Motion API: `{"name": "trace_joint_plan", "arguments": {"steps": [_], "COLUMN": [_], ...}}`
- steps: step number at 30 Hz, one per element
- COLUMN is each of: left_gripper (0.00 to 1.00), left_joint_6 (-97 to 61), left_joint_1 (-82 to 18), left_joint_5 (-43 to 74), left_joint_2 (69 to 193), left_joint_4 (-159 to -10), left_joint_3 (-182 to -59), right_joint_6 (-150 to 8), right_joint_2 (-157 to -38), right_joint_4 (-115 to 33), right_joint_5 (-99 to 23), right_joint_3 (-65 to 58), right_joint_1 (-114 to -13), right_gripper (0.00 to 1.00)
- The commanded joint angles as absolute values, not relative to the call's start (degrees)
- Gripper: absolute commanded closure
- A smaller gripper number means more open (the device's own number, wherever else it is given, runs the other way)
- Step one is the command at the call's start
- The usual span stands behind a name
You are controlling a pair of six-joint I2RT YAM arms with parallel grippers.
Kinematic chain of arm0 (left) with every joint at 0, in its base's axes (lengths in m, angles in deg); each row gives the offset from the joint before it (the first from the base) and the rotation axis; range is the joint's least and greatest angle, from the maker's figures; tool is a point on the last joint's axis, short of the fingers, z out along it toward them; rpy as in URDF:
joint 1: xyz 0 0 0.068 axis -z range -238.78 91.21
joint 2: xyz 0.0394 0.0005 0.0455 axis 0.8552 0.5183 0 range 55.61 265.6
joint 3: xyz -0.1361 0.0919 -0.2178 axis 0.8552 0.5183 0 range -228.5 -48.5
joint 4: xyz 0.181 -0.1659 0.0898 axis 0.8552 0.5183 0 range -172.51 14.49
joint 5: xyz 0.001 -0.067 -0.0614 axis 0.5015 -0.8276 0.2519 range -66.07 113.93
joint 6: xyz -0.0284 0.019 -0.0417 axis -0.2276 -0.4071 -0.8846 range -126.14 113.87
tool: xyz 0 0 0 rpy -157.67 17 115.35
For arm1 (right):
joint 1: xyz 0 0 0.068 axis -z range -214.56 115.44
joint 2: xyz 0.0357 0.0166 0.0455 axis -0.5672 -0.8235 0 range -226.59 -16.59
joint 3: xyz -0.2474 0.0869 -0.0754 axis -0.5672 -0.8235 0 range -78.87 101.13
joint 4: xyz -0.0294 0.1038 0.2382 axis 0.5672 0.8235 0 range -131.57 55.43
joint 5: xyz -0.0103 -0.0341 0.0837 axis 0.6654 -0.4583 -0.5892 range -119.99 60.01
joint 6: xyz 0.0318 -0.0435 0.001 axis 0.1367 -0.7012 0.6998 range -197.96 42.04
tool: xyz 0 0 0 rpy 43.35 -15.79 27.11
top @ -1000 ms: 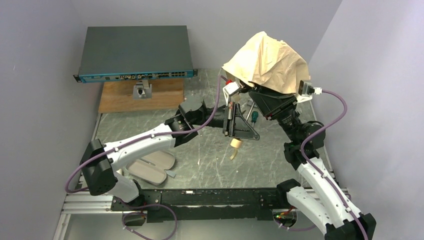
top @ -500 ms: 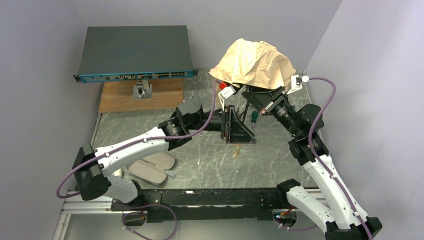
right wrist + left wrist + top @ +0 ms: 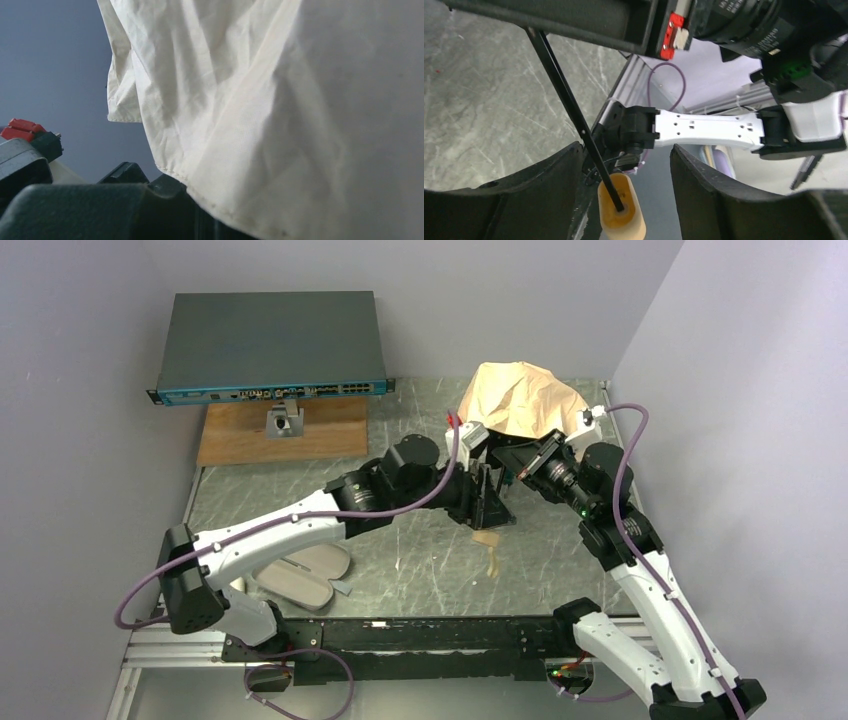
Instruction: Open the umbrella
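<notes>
**Tan canopy lower at the back right, left fingers let go**

From above, my right arm climbs from its base, bends at the elbow and leans toward the far right corner of the surface (image 3: 400, 560). My right fingers (image 3: 522, 453) sit under the crumpled canopy (image 3: 520, 400) of the umbrella (image 3: 505, 415). They are clenched, but the fabric hides what they pinch, so I cannot tell. My left arm stretches long above the surface to the right. My left fingers (image 3: 487, 505) stand just beside the right ones, below the canopy. The cream handle (image 3: 487, 538) pokes out beneath them, well above the surface, with the strap (image 3: 493, 562) trailing nearer me. The greyish sleeve (image 3: 305, 575) lies well apart, near my left arm's base. At the back left are a network switch (image 3: 270, 345) and a wooden board (image 3: 330, 430).

A second ago the canopy stood higher, as did my right wrist. Both have since dropped. My left arm has come down, the handle has come lower, and my left fingers have released the shaft.

At my left wrist, the fingers are spread wide. The black shaft (image 3: 566, 95) slants down between them into the handle (image 3: 621, 215), with a gap on each side of the handle.

At my right wrist, the canopy (image 3: 280, 110) drapes across almost the whole view, its hem lying over the dark fingers below.
</notes>
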State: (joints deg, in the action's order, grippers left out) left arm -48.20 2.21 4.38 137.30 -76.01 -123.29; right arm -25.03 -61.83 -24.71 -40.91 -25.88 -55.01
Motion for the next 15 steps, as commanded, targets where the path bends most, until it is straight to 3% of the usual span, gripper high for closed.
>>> {"name": "trace_joint_plan", "arguments": {"steps": [1,15], "left_gripper": [0.35,0.61], "left_joint_6": [-44.78,-44.56], "left_joint_1": [4.03,4.23], "left_joint_5": [12.11,9.29], "left_joint_2": [140.55,143.69], "left_joint_4": [-70.30,-69.49], "left_joint_3": [-129.93,-131.40], "right_joint_6": [-26.81,-31.02], "right_joint_2": [-59.22,-58.80], "right_joint_4": [-29.26,-26.71], "right_joint_5": [-39.14,-39.48], "right_joint_3": [-24.22,-23.33], "right_joint_1": [-55.10,-55.13], "right_gripper": [1.00,1.00]}}
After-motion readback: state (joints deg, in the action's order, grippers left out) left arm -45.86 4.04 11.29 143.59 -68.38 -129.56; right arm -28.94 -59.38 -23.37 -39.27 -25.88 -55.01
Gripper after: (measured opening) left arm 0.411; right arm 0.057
